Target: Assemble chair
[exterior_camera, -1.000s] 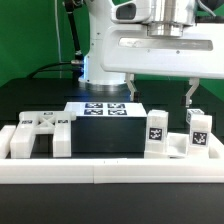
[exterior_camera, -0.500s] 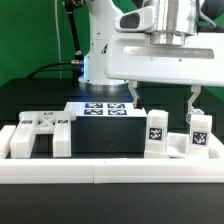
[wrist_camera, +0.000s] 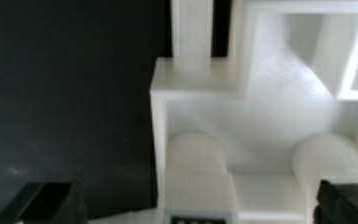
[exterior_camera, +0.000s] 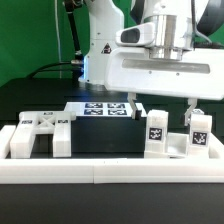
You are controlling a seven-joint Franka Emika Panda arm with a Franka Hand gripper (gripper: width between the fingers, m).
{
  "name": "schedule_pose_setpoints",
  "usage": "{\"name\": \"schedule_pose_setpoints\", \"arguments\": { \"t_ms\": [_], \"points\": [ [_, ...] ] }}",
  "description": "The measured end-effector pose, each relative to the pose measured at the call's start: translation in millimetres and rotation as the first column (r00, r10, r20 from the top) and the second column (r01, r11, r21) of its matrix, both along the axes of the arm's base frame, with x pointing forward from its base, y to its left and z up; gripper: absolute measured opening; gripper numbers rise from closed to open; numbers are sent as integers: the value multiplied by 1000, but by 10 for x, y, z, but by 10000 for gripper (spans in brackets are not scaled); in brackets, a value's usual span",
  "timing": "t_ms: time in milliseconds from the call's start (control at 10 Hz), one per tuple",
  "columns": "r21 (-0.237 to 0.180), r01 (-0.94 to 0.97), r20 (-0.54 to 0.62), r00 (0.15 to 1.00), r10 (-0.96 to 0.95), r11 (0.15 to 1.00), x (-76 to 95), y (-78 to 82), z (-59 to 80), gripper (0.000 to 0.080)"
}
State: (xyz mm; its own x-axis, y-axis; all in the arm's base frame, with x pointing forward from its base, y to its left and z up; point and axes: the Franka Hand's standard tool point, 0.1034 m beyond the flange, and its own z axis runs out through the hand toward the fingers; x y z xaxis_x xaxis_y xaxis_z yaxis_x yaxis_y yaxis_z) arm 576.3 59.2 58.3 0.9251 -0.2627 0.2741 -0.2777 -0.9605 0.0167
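We see the gripper [exterior_camera: 162, 104] spread wide and empty over the tagged leg block [exterior_camera: 157, 131] at 4 o'clock, where on descent 1 finger [exterior_camera: 190, 100] may clip the neighbouring block [exterior_camera: 198, 130] and topple it.

You had no legible words, numbers or brand marks in either view. The only signs were a warning triangle on the robot's base and black-and-white square tags: several on the marker board [exterior_camera: 103, 110], small ones on the H-shaped frame at left, one on the middle block [exterior_camera: 157, 132], and one on the end block [exterior_camera: 198, 131] toward the exterior view's right.
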Motion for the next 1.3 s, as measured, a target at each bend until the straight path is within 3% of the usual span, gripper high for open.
{"name": "schedule_pose_setpoints", "arguments": {
  "t_ms": [400, 700, 1300],
  "points": [
    [-10, -25, 26, 999, 26, 1000, -20, -26, -31, 649],
    [-32, -59, 25, 998, 59, 998, -183, 24, -300, 649],
    [-40, -71, 2, 997, 71, 997, -251, 53, -440, 649]
  ]
}}
